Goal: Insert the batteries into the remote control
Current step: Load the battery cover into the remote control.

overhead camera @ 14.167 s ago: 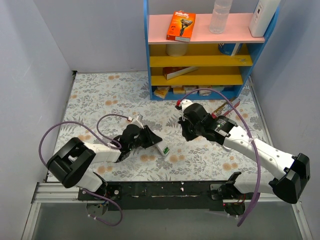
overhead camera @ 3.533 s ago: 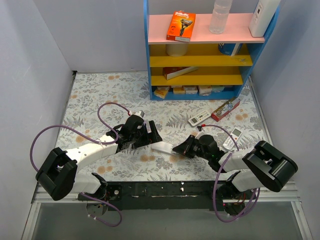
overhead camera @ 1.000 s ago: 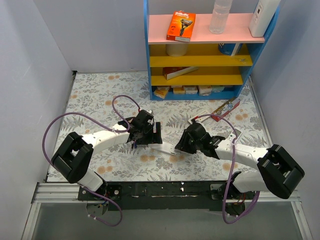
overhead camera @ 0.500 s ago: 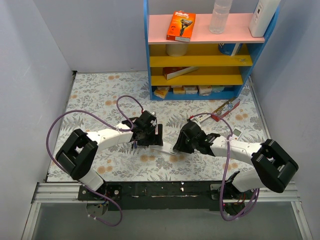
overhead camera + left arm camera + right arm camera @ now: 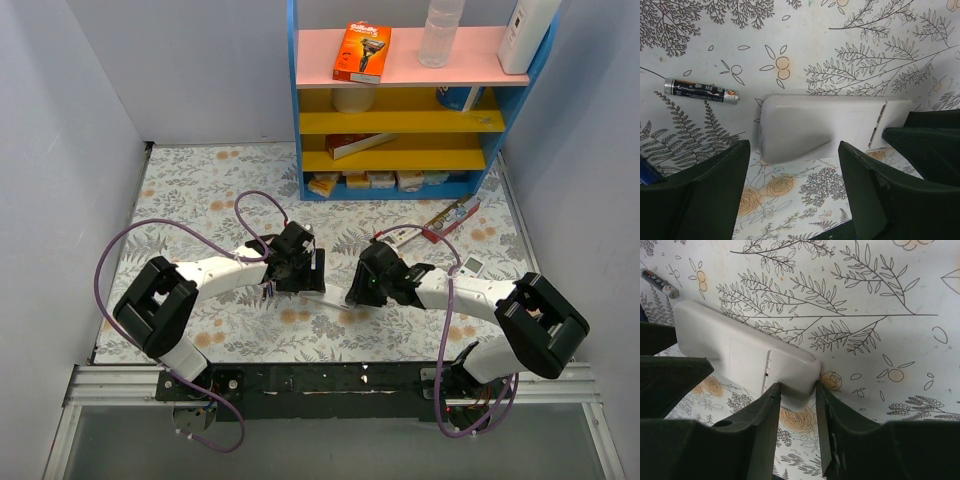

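Note:
The remote control (image 5: pixel 820 131) lies back-up on the flowered table, a cover seam near its right end. My right gripper (image 5: pixel 796 389) is part open at that end of the remote control (image 5: pixel 740 347). My left gripper (image 5: pixel 792 150) stands open over the other end, fingers (image 5: pixel 705 190) wide apart and clear of it. One of the batteries (image 5: pixel 701 90) lies alone on the table to the left of the remote, also seen as a battery (image 5: pixel 660 283) at the far left of the right wrist view. From above, the remote control (image 5: pixel 330 297) spans between the left gripper (image 5: pixel 303 272) and the right gripper (image 5: pixel 362 288).
A blue shelf unit (image 5: pixel 415 110) stands at the back right with an orange box (image 5: pixel 361 51) and a bottle (image 5: pixel 441 32) on top. A red-and-white carton (image 5: pixel 451 214) and a small white remote (image 5: pixel 472 266) lie behind my right arm.
My left gripper has opened much wider and shifted slightly right, toward the remote. The right gripper has opened partway at the remote's end, shifted slightly left.

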{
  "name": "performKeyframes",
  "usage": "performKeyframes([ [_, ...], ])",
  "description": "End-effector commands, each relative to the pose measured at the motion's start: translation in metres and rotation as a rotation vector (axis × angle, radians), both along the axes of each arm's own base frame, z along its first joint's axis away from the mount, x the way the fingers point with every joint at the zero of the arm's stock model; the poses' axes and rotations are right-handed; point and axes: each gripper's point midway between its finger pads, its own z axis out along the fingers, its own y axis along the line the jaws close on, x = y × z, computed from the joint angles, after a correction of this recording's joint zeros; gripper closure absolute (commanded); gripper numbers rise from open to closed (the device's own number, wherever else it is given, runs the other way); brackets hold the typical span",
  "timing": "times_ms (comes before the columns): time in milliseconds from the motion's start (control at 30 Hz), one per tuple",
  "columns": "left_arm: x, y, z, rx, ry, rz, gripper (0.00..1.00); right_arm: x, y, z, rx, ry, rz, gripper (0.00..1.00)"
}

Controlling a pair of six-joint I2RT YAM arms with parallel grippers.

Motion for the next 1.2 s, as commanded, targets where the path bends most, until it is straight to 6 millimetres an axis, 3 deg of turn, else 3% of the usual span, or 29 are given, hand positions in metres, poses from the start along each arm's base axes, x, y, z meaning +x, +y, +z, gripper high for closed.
performKeyframes([
  [0, 0.004, -0.006, 0.005, -0.006, -0.011, -0.013, 0.32, -0.008, 0.001, -0.002, -0.038, 0.023, 0.045, 0.6],
  [267, -0.001, -0.009, -0.005, 0.008, 0.016, -0.027, 0.37, -0.007, 0.0, 0.0, -0.083, 0.023, 0.085, 0.61],
  [533, -0.022, -0.025, -0.005, -0.044, 0.075, -0.074, 0.47, -0.001, 0.004, 0.002, -0.121, 0.019, 0.132, 0.6],
  [700, -0.033, -0.036, 0.001, -0.085, 0.085, -0.087, 0.48, 0.0, 0.003, 0.007, -0.144, 0.006, 0.167, 0.61],
  [1167, -0.044, -0.048, 0.005, -0.127, 0.103, -0.113, 0.48, -0.022, 0.016, -0.004, -0.001, 0.141, 0.089, 0.61],
])
